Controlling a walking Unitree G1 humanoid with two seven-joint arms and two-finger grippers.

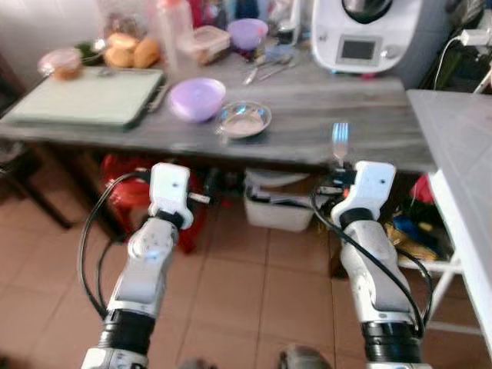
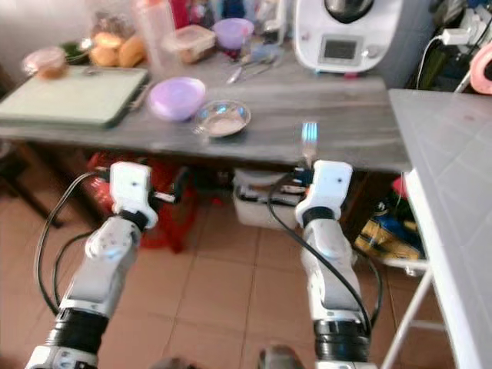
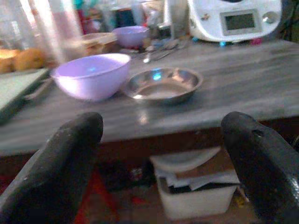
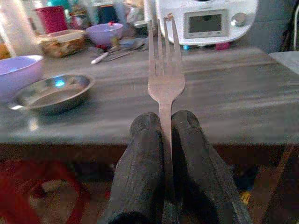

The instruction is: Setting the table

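At the near edge of the grey table (image 1: 369, 115), head views: the right gripper (image 1: 338, 178) holds a fork (image 1: 340, 141) level, tines forward, just short of the tabletop. The left gripper (image 1: 201, 197) hovers in front of the table edge. A purple bowl (image 1: 197, 98) and a steel dish (image 1: 244, 118) sit side by side on the table.

Left wrist view: both fingers (image 3: 60, 163) are spread wide, nothing between them (bowl and dish lie ahead).

Right wrist view: fingers (image 4: 142, 168) pinch the fork handle tightly; a white appliance (image 4: 205, 21) stands behind.
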